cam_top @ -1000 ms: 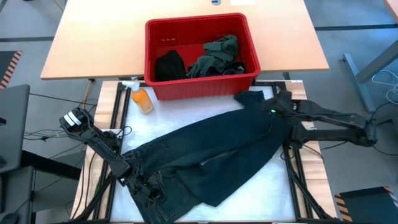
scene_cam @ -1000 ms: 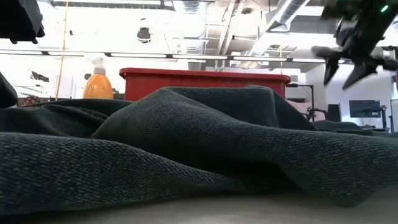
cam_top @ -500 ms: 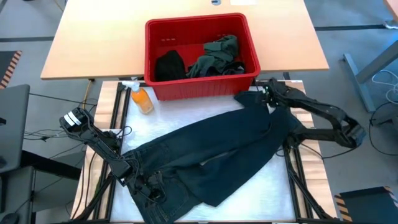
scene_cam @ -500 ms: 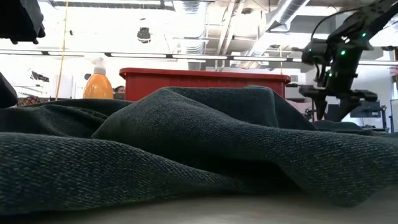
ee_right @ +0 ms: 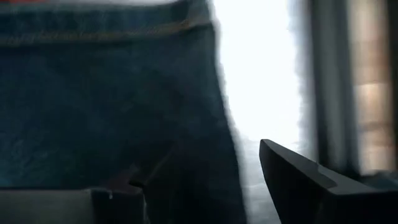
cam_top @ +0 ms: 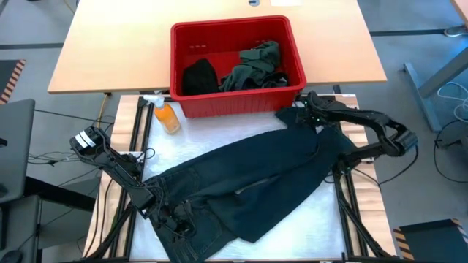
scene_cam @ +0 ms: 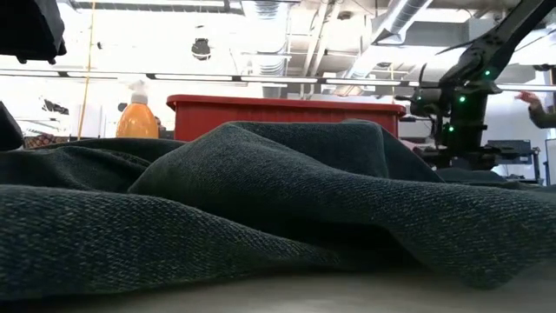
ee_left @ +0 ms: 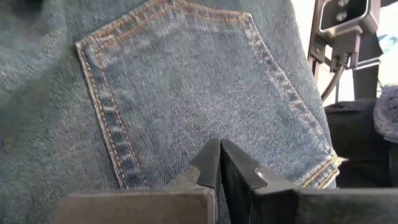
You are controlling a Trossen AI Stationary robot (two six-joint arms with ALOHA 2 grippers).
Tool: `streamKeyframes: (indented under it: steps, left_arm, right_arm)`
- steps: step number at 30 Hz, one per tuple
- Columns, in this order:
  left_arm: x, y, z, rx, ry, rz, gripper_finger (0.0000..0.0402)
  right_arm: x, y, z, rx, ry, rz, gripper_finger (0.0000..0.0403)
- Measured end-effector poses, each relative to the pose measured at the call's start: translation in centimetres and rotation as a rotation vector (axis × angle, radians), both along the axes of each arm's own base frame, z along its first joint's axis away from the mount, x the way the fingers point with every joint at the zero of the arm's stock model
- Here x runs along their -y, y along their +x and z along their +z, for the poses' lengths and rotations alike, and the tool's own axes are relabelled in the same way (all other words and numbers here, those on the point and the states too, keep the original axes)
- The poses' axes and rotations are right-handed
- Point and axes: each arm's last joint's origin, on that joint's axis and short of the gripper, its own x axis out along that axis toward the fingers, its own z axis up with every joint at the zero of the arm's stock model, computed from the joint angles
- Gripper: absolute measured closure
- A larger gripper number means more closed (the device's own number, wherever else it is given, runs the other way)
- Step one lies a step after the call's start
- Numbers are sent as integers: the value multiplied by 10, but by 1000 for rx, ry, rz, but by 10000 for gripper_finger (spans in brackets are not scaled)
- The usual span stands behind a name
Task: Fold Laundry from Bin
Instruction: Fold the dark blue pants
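Dark denim trousers [cam_top: 256, 175] lie spread slantwise on the white table top, waist end at the near left and leg end by the bin. The red bin [cam_top: 230, 24] at the far side holds a black cloth [cam_top: 199, 75] and an olive-green piece [cam_top: 256, 64]. My left gripper [cam_top: 174, 219] is shut at the waist end, its tips over a back pocket [ee_left: 186, 81]. My right gripper [cam_top: 307, 111] hovers open just above the leg end [ee_right: 93, 93], pointing steeply down, one finger over the cloth and one over the bare table. My left gripper has its shut fingertips [ee_left: 211, 155] right at the denim of the back pocket, slanting down from the table's left. Whether they pinch a fold, press on the cloth or only hover over it, I cannot tell.
An orange spray bottle [cam_top: 167, 115] stands by the bin's near left corner. Black frame rails [cam_top: 349, 197] run along both sides of the white table top. A wooden table [cam_top: 110, 51] stands behind. A person's hand [scene_cam: 539, 100] shows far off in the room.
My right gripper has swung from the right side toward the bin's near right corner and sunk to just above the trousers' leg end, tipping to point more steeply down. The trousers have not moved.
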Motion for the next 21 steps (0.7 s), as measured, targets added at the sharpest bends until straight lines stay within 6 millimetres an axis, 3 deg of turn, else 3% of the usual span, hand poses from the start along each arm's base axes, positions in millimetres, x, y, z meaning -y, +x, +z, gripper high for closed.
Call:
streamKeyframes:
  steps: [6,10,13,14,21]
  left_arm:
    - [-1,1,0,23,23,38,401]
    - [-1,1,0,16,9,49,401]
    - [-1,1,0,13,8,46,401]
    - [-1,1,0,12,9,45,401]
    - [-2,1,0,29,42,43,401]
  right_arm:
    - [5,13,-21,-12,64,21,195]
    - [-1,18,-20,-46,42,54,281]
    - [-7,20,-12,-37,4,80,365]
    - [-10,20,-7,-31,-8,94,376]
    - [-43,0,46,-75,-104,45,358]
